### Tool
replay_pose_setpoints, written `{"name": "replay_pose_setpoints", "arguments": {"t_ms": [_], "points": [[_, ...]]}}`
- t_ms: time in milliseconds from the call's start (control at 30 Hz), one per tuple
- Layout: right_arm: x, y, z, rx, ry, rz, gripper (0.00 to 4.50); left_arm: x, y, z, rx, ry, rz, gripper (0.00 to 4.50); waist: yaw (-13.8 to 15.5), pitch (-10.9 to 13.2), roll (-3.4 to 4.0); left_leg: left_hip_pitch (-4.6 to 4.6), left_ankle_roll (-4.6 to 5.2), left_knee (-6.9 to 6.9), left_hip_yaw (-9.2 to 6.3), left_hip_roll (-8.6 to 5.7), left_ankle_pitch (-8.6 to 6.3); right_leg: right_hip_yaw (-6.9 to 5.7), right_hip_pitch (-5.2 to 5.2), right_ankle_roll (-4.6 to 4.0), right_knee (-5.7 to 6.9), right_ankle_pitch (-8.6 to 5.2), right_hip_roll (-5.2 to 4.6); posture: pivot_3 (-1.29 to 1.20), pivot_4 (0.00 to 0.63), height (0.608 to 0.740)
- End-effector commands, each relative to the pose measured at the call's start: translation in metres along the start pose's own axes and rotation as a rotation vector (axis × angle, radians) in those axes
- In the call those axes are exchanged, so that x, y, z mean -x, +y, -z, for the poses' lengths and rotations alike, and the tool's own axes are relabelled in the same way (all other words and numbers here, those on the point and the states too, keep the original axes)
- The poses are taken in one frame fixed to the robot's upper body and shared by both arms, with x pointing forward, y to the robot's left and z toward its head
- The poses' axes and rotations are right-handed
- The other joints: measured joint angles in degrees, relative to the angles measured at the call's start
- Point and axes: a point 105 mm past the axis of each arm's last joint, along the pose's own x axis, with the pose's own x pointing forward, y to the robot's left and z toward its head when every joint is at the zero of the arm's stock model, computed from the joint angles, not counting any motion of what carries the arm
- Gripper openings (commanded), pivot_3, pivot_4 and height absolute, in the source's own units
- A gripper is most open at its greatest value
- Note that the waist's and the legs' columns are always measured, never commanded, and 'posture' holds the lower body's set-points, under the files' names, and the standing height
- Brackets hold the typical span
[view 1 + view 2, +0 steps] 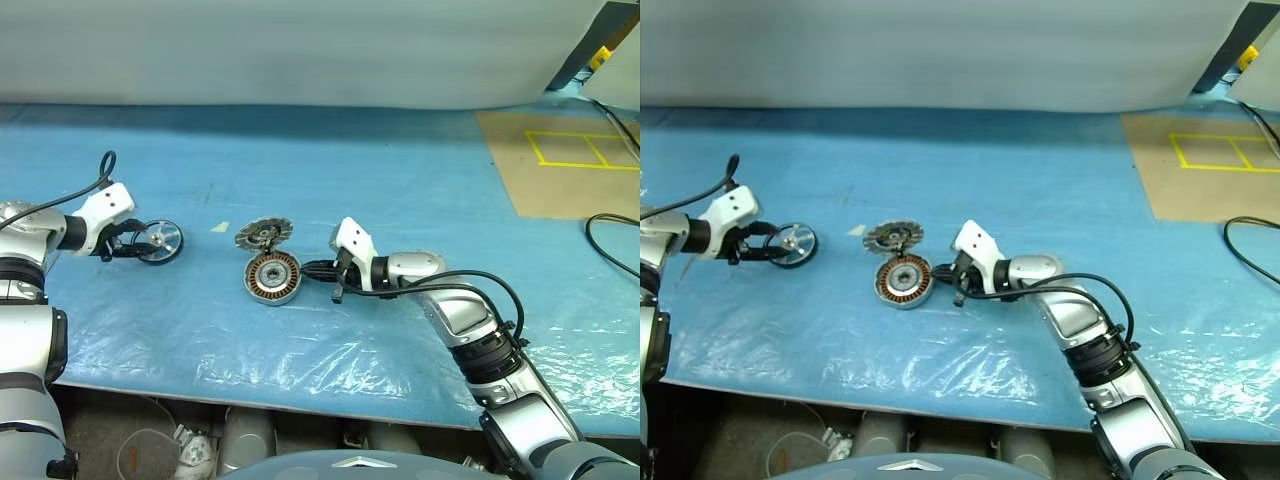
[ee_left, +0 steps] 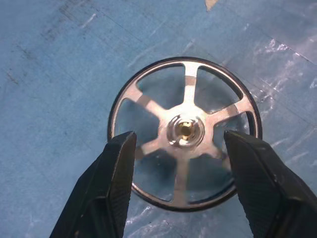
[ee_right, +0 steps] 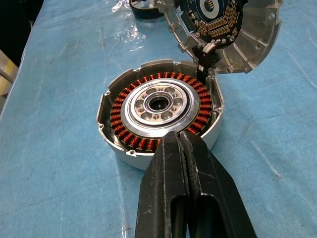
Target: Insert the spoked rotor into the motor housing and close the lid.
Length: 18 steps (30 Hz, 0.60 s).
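Left eye view shows a worktop [image 1: 420,180] covered in blue sheeting, with the task's parts near its middle and left. Largest of them is the housing [image 1: 272,277], lying flat with its copper windings facing up and its centre bore empty. Its lid [image 1: 263,235] sits touching it at 12 o'clock, tipped up open; in the right wrist view it looks joined to the housing's rim by a short wire or hinge, ribbed, circuit-bearing side toward the housing. The rotor [image 1: 160,241] is well apart from both, at about 9 o'clock from the housing, tilted up off the sheet with its spoked face toward the left hand.

That left hand [image 1: 132,243] is at the rotor, fingers [image 2: 116,178] spread to either side of the ring's lower rim. They look to be touching or just beside it, but I cannot tell whether they bear its weight; I would judge the grasp forming, not secured. The right hand [image 3: 179,148] is clenched on nothing, its tip resting at the housing's near rim from the 3 o'clock side, probably steadying it.

The coming move turns on this: the rotor lies at the left hand, and the housing is off toward 3 o'clock from it. The rotor's axle must end up vertical over the bore.
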Motion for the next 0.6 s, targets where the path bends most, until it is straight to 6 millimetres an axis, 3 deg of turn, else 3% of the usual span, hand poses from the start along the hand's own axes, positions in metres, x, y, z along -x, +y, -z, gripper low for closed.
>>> {"name": "replay_pose_setpoints", "arguments": {"t_ms": [33, 333, 433, 533, 600], "points": [[0.0007, -0.0009, -0.0112, 0.036, -0.033, -0.003, 0.00, 0.0028, 0.0029, -0.0079, -0.030, -0.031, -0.011, 2.89, 0.0, 0.0, 0.00, 0.00, 0.00, 0.00, 0.00, 0.00, 0.00, 0.00, 0.00, 0.00, 0.00, 0.00, 0.00, 0.00, 0.150, 0.740], [0.0007, -0.0012, -0.0106, 0.040, -0.032, 0.001, 0.00, 0.0002, -0.0011, -0.0020, -0.023, -0.009, 0.007, 2.89, 0.0, 0.0, 0.00, 0.00, 0.00, 0.00, 0.00, 0.00, 0.00, 0.00, 0.00, 0.00, 0.00, 0.00, 0.00, 0.00, 0.150, 0.740], [0.0008, -0.0020, -0.0106, 0.043, -0.032, 0.004, 0.00, 0.0014, 0.0010, -0.0051, -0.027, -0.019, -0.002, 2.33, 0.0, 0.0, 0.00, 0.00, 0.00, 0.01, 0.00, -0.01, 0.00, 0.00, 0.00, 0.01, 0.00, 0.00, 0.00, 0.00, 0.150, 0.740], [0.0002, -0.0026, -0.0114, 0.048, -0.034, 0.006, 0.00, 0.0025, 0.0040, -0.0065, -0.036, -0.021, -0.025, 1.42, 0.1, 0.0, 0.02, 0.01, 0.00, 0.01, 0.00, -0.01, 0.00, 0.00, 0.01, 0.00, 0.00, 0.00, -0.01, 0.00, 0.150, 0.740], [0.0001, -0.0031, -0.0117, 0.051, -0.035, 0.007, 0.00, 0.0047, 0.0054, -0.0086, -0.032, -0.040, -0.033, 1.42, 0.1, 0.0, 0.01, 0.02, 0.00, 0.01, 0.00, -0.01, 0.00, 0.00, 0.02, 0.00, 0.01, 0.00, -0.01, 0.00, 0.150, 0.740]]}}
